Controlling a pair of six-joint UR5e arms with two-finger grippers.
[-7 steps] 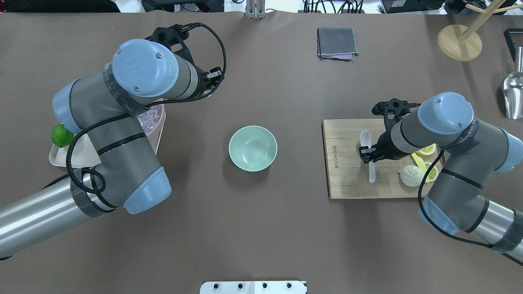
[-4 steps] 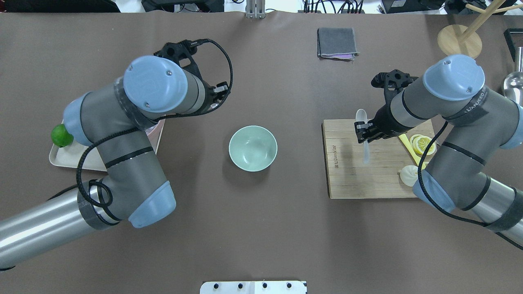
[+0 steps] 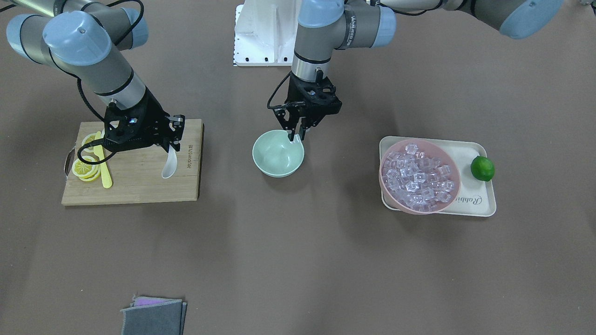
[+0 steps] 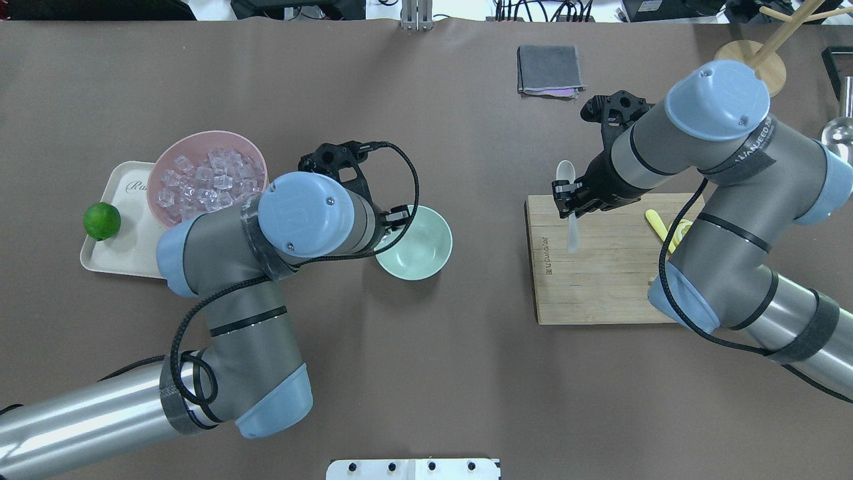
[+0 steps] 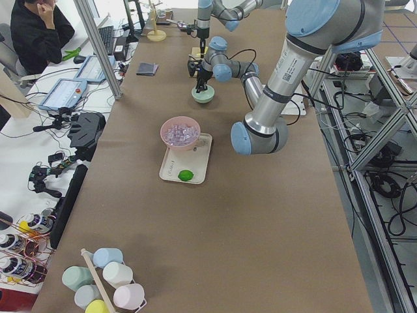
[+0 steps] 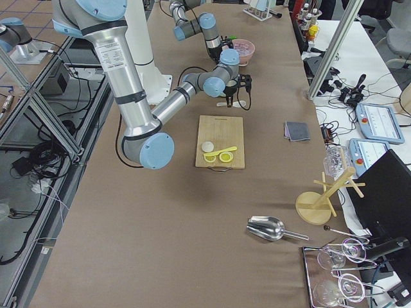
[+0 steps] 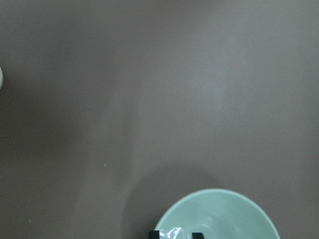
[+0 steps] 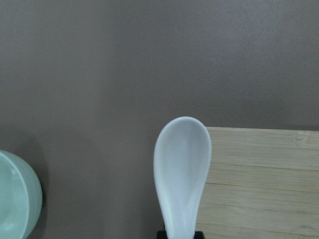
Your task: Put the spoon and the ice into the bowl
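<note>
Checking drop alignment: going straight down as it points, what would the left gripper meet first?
The left gripper, holding a clear ice cube, would probably meet the small mint-green bowl, just inside its rim; depth unclear.

White spoon (image 4: 568,200), deep oval scoop: held by the handle in the right gripper (image 4: 570,208), above the far left corner of the board (image 4: 600,280), scoop pointing far. One clear ice (image 7: 174,233) cube: pinched in the left gripper (image 3: 295,137) over the bowl (image 4: 423,250), just inside its left rim. Bowl pale mint, upright, mid-table.
</note>
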